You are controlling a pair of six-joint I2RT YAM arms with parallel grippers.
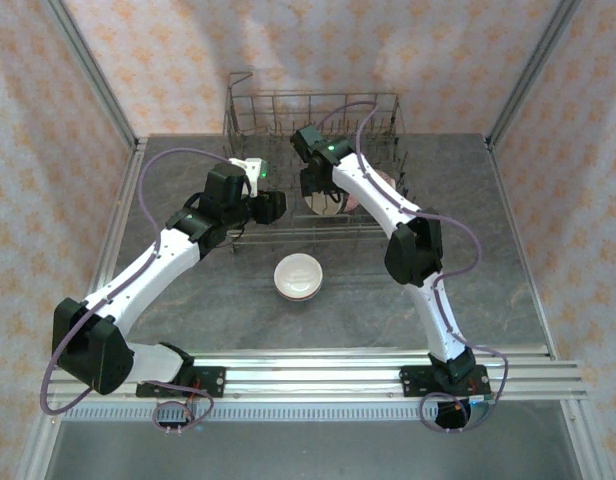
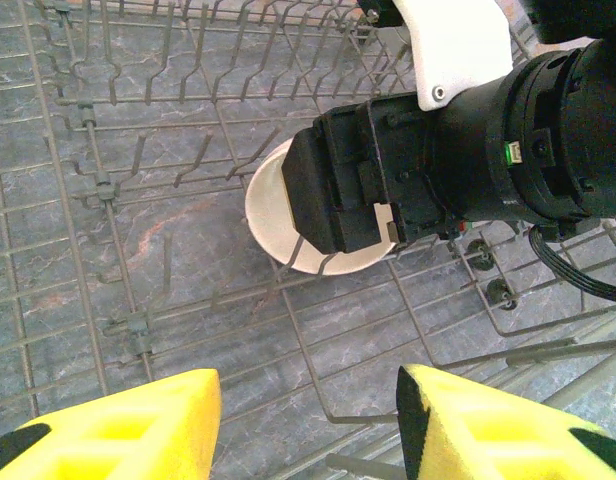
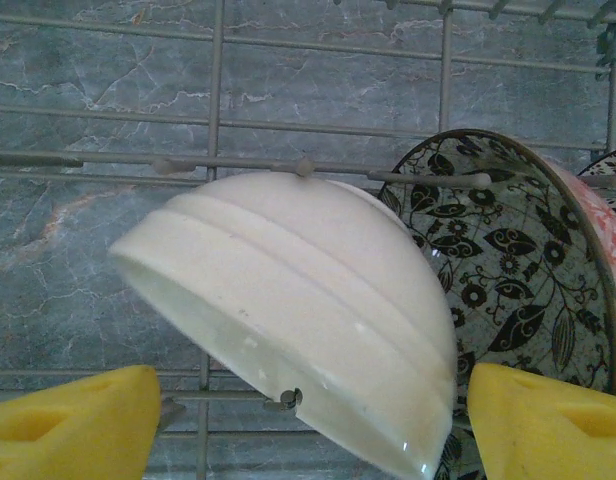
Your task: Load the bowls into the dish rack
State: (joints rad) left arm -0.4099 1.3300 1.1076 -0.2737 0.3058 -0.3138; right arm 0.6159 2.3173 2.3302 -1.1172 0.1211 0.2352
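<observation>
Geometry for the next pick, as judged from these views.

Right gripper [image 3: 313, 425]: jaws wide, one yellow pad on each side of the pale bowl [image 3: 288, 300], a gap visible at the left pad and a thin one at the right. No grip, by my reading. The bowl is directly under the palm, tipped on its edge in the dish rack [image 3: 218, 100], mouth facing down and left. Its back leans toward the patterned bowl [image 3: 508, 270], just beside the right pad.

Left gripper [image 2: 308, 425]: pads apart, nothing between them, rack wires, table and part of the pale bowl below. It hangs just beside the right gripper's wrist.

Loose bowl [image 1: 298, 276]: upright on the table [image 1: 468, 280], outside the rack and behind both grippers, toward the arm bases and roughly between the two arms. It is round, so there is no long axis to align with.

Left gripper [image 1: 271, 207] looks slightly nearer to it than right gripper [image 1: 316, 185], and it is empty. Likely a pull-back and descent for the left arm.
</observation>
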